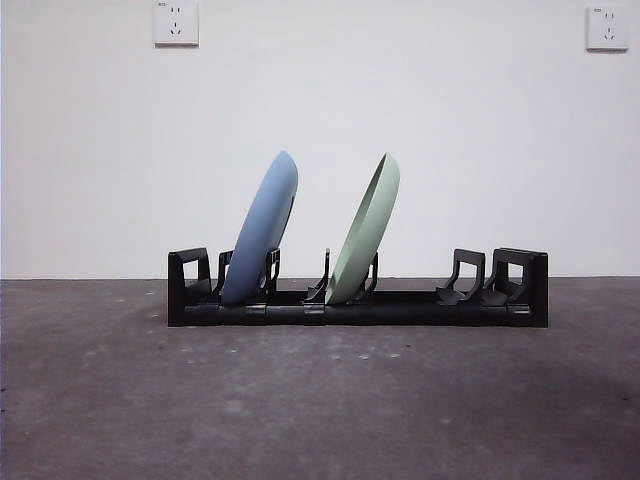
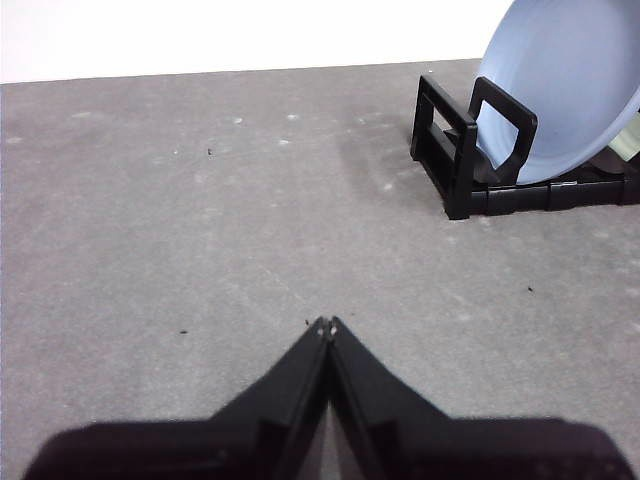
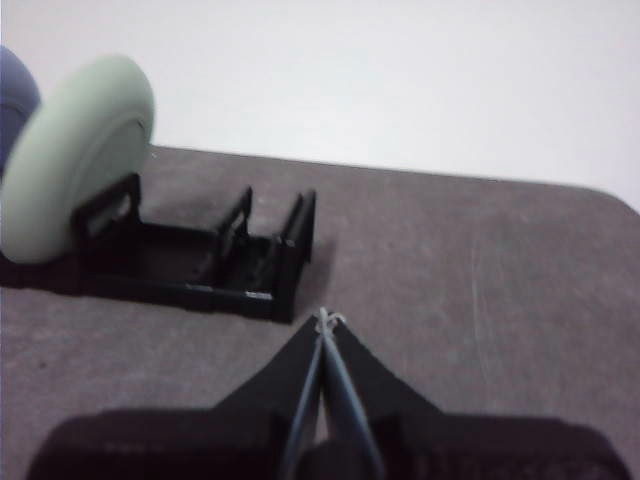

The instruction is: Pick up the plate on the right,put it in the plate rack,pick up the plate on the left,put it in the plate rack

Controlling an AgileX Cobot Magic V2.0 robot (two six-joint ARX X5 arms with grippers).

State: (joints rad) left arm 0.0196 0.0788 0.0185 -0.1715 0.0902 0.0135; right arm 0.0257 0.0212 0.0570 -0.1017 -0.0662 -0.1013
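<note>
The long black plate rack [image 1: 400, 306] lies across the middle of the table. A blue plate [image 1: 262, 230] leans upright in its left slots and a pale green plate [image 1: 366, 228] leans in the slots beside it. My left gripper [image 2: 325, 325] is shut and holds nothing, off the rack's left end [image 2: 455, 150], where the blue plate [image 2: 570, 90] shows. Also shut and bare, my right gripper [image 3: 328, 320] hangs just off the rack's right end [image 3: 285, 255], with the green plate [image 3: 75, 155] farther along. Neither arm shows in the front view.
Two free prong pairs [image 1: 470, 275] stand at the rack's right end. A white wall with two sockets [image 1: 176, 22] rises behind the grey table [image 1: 320, 410].
</note>
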